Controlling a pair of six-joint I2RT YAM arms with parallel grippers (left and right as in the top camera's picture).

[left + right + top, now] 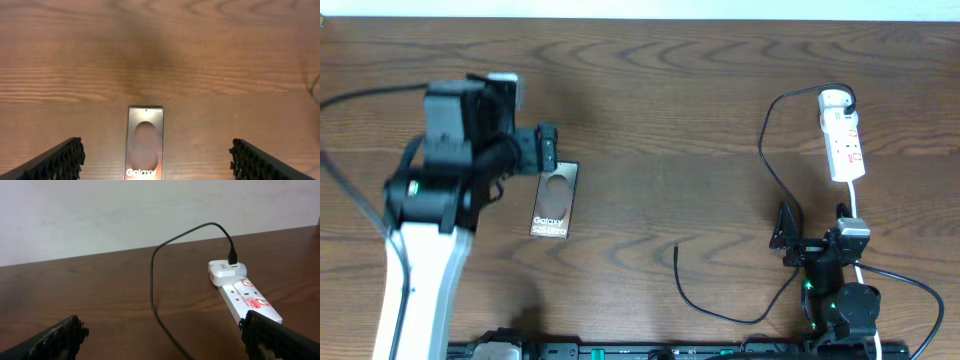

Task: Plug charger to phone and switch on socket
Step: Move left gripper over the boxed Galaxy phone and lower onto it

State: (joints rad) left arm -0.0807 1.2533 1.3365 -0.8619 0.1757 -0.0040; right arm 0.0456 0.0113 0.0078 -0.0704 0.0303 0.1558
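The left end effector (pixel 546 149) stands wide open and grips nothing; in the left wrist view its two ribbed black fingers (pixel 60 160) sit at the lower corners of the frame, with bare worktop (pixel 160 50) between each of them and the phone (pixel 145 145), which lies midway and touches neither; the phone is a flat bronze-brown slab with a dark round patch and white "Galaxy" lettering; in the overhead view it lies left of centre, its long axis running up and down the frame with a slight tilt, the lettering at the lower end and the upper end just under the end effector.

The right end effector (pixel 812 228), at the lower right of the overhead view, is also spread wide and holds nothing; its fingers (pixel 55 340) frame the lower corners of the right wrist view; the charger (pixel 152 280), a thin black cable, runs down between them without meeting either; its far end is plugged into a white adapter (pixel 227 272) at the upper end of the socket (pixel 247 297); from there the cable loops left, descends past the right arm, then curves back up to a free plug tip (pixel 677 249) lying loose on the worktop at lower centre, well apart from the phone; the socket is a white strip with red markings at the upper right, long axis near vertical, with a white cord (pixel 857 205) leaving its lower end.
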